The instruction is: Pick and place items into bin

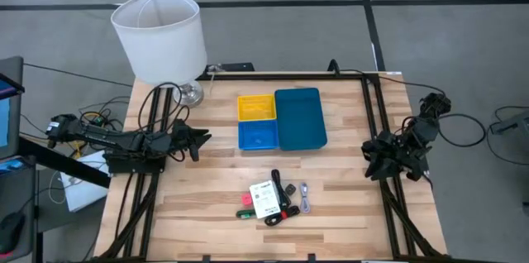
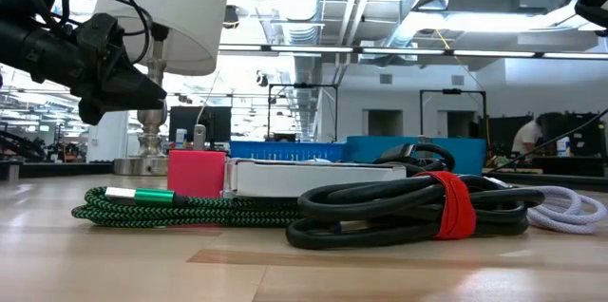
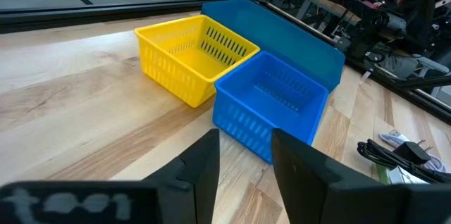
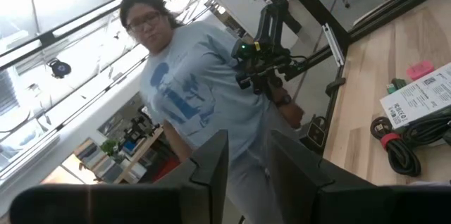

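the items sit in one tight cluster on the table [image 1: 215, 213] near its front edge, roughly midway between the two arms: a white card [image 1: 264, 199], a coiled black cable [image 1: 279, 187] with a red strap, a pink block [image 1: 245, 200], a green braided cable [image 1: 245, 213] and a pale grey cable [image 1: 306, 199]. the bins lie straight behind the cluster, toward the lamp [image 1: 159, 35] side: a yellow bin [image 1: 256, 107], a blue bin [image 1: 258, 136] touching it, and a larger teal bin [image 1: 301, 118] beside both.

the left end effector [image 1: 201, 141] hangs over the left part of the table, level with the blue bin, fingers parted with a narrow gap and holding nothing. it points across the table toward the bins, so the cluster lies off to its side and nearer the front edge. the right end effector [image 1: 369, 157] waits at the right side, also slightly parted and empty. both stand about equally far from the cluster.

the white card's long axis runs roughly front to back. the items crowd and overlap, so the outer pieces, the pink block on the left and the grey cable on the right, look easiest to reach. bare wood lies between cluster and bins, leaving an open path for carrying.
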`<action>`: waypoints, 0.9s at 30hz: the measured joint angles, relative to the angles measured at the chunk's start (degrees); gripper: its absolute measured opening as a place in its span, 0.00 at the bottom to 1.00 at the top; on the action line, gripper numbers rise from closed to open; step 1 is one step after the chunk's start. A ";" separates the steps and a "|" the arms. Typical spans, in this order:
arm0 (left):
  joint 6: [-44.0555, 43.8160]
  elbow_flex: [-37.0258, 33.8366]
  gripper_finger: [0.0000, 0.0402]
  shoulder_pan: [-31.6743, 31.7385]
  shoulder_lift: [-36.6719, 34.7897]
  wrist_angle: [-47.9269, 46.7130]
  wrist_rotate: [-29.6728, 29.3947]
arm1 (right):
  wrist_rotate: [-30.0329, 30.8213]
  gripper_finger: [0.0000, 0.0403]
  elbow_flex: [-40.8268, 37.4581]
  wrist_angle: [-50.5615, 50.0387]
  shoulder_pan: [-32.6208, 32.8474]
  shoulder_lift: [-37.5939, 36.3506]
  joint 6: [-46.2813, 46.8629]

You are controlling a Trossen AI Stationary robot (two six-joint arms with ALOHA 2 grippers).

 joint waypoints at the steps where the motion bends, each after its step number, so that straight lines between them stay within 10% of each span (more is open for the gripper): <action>1: 0.00 -0.02 0.29 -0.01 0.00 0.00 -0.02 | 0.00 0.23 0.00 -0.02 0.00 0.00 0.00; 27: 0.00 -0.01 0.29 -0.01 0.01 0.00 -0.01 | 2.11 0.23 0.00 0.10 -0.11 -0.02 -11.52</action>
